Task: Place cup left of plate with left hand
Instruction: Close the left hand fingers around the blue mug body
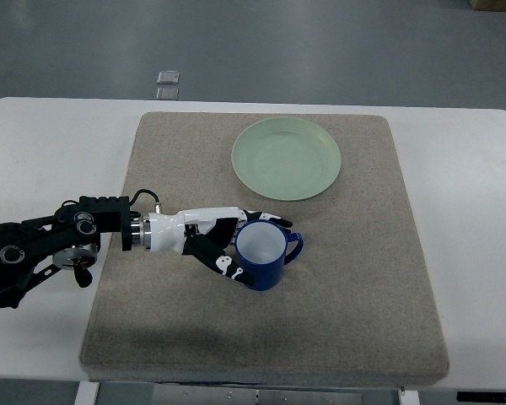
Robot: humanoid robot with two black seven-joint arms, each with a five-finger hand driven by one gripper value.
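Left hand (228,245) open around blue cup (262,253), fingers stretched along its far side, thumb side near the rim. Cup upright on grey mat (337,287), below and slightly left of green plate (286,158), not touching it. Likely rigid, light, empty, glossy so possibly slippery; body grasp opposite the handle looks right. Count: one cup, one plate, one mat on white surface (472,211). Right hand not visible.

A dark blue cup (262,253) with a white inside, a pale green plate (286,159), a speckled beige-grey mat (337,278).
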